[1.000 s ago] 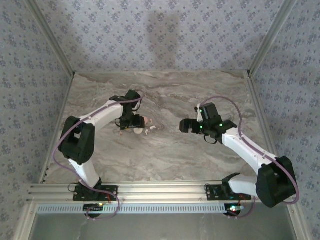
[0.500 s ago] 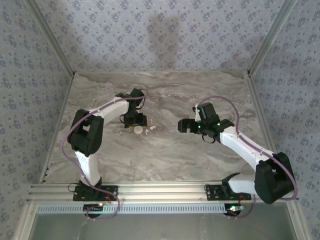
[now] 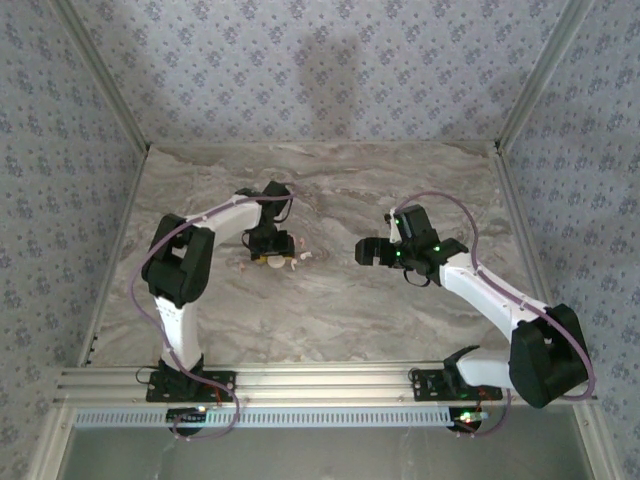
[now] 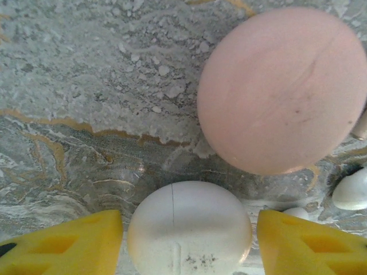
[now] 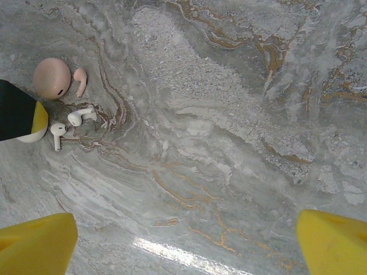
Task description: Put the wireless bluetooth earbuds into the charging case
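A white round charging case point(image 4: 189, 215), shut, lies on the marble between the yellow fingers point(image 4: 69, 243) of my left gripper point(image 4: 190, 243). The jaws are open, with a thin gap on each side of the case. In the top view the left gripper point(image 3: 270, 252) hangs over the case point(image 3: 272, 263). Two white wireless earbuds point(image 5: 82, 116) point(image 5: 57, 132) lie just beside it, and one earbud point(image 4: 351, 189) shows at the right edge of the left wrist view. My right gripper point(image 5: 186, 240) point(image 3: 363, 250) is open above bare marble, well to the right of them.
A pink round case point(image 4: 284, 89) point(image 5: 51, 77) lies just beyond the white one, with a pink earbud point(image 5: 79, 81) next to it. The marble table point(image 3: 330, 310) is walled by patterned panels, with a metal rail point(image 3: 320, 380) at the near edge.
My left gripper has come down over the white case and its jaws have narrowed around it. The right arm shifted slightly left, then held still.
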Robot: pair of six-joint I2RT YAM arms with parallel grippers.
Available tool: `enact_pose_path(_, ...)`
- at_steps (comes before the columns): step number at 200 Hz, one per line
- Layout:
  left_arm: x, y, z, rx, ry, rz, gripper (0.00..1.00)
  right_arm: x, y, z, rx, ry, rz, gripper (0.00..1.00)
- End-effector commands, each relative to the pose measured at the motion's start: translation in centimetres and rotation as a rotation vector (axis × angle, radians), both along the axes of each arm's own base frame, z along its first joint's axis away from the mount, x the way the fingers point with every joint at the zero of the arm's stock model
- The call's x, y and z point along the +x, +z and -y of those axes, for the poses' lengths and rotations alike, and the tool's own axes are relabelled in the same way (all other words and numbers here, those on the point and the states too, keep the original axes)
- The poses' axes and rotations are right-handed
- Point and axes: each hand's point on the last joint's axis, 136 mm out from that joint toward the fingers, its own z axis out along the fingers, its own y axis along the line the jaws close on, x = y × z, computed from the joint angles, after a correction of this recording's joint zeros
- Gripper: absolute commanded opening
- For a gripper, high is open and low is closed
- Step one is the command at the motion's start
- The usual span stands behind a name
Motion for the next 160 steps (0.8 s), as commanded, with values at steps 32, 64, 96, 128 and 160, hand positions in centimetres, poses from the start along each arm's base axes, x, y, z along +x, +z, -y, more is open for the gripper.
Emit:
enact_pose_path(32, -0.9, -1.1, -0.3, 0.036, -0.013, -0.046, 0.54, -0.2, 0.3, -0.4, 0.017, 0.004, -0.012, 1.00)
enact_pose_path(64, -0.9, -0.8, -0.7, 0.055, -0.029, -0.039, 0.44, -0.2, 0.4, -0.4, 0.018, 0.004, -0.010, 1.00)
enact_pose_path(96, -0.5, 1.2, -0.8, 0.048, -0.080, 0.018, 0.39, -0.3, 0.5, -0.2, 0.022, -0.004, -0.013, 1.00)
enact_pose_path(128, -0.3, 4.8, -0.2, 0.041, -0.227, 0.131, 0.33, -0.5, 1.2, -0.3, 0.041, 0.032, -0.005, 1.00)
enact_pose_path(160, -1.3, 8.7, 3.6, 0.023, -0.567, 0.306, 0.32, -0.9, 2.6, -0.1, 0.046, 0.084, 0.004, 1.00)
